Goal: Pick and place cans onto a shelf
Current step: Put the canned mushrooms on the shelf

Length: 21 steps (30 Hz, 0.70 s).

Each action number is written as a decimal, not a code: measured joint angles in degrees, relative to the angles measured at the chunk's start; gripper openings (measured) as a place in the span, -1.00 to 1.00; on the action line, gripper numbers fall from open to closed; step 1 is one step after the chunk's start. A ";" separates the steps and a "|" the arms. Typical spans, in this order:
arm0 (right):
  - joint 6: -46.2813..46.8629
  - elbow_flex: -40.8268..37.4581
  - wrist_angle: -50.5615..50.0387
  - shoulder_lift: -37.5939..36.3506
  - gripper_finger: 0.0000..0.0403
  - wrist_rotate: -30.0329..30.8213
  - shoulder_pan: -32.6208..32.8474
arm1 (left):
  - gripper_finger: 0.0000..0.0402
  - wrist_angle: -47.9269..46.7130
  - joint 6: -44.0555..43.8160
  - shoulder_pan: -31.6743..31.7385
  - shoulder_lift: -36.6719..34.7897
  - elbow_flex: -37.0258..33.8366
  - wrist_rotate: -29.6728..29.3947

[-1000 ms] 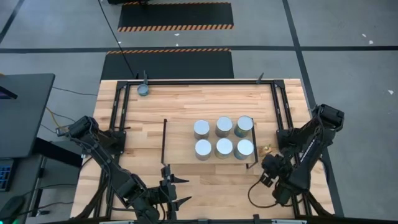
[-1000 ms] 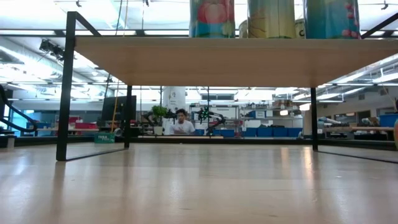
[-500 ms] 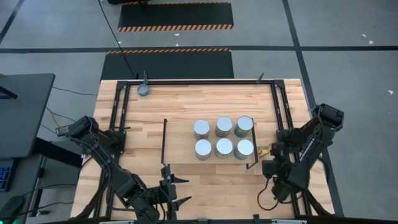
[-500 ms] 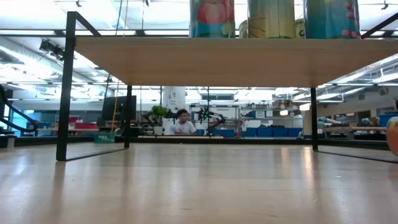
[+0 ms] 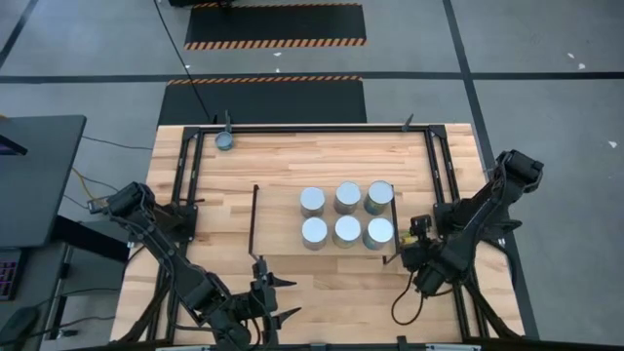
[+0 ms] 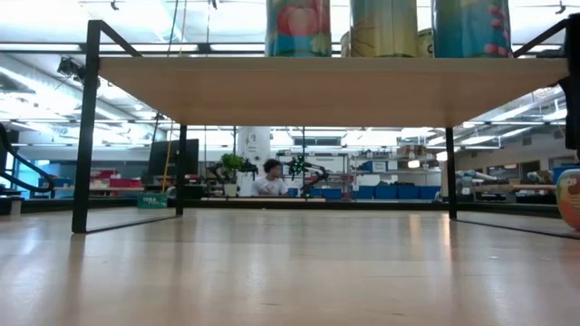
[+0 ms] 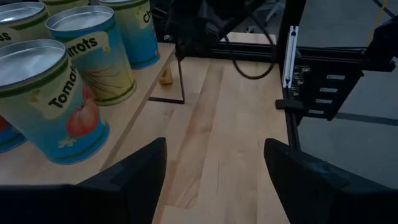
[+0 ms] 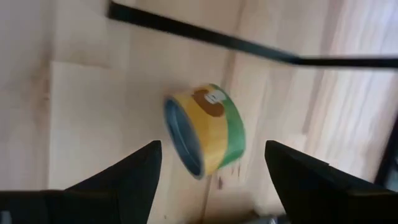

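Note:
Several cans (image 5: 347, 230) stand upright on the right half of the shelf (image 5: 278, 229), and their coloured labels show in the left wrist view (image 7: 59, 106). One can (image 8: 208, 130) with a yellow-green label lies on its side on the table just outside the shelf's right end frame (image 8: 249, 43). It also shows in the low view (image 6: 571, 195). My right gripper (image 5: 413, 234) is open above this can, with a finger on either side and clear of it (image 8: 211, 180). My left gripper (image 5: 268, 283) is open near the table's front edge. My right gripper stands close by the shelf's right end frame (image 5: 395, 239). I cannot tell whether it touches the frame.
One more can (image 5: 224, 140) stands alone near the table's far left corner. A black rail frame (image 5: 439, 166) edges the table. Bare tabletop lies left of the shelf and beyond it. A person (image 6: 270, 179) sits far off in the room behind.
My right gripper has moved toward the table's left and far side, up to the shelf's right end and over the lying can. The shelf with its cans has slid a little toward the table's left.

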 joint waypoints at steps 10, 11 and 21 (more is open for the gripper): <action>-0.29 -6.64 6.70 -5.09 0.46 2.42 0.00 | 0.37 0.00 -0.60 0.00 0.02 0.00 0.00; -0.25 -7.48 7.87 -5.28 0.46 2.42 -0.09 | 0.37 -0.02 -0.62 0.00 0.02 0.00 0.00; 1.27 -11.50 11.06 -6.42 0.45 1.81 -0.27 | 0.37 0.00 -0.66 0.04 0.07 0.00 0.00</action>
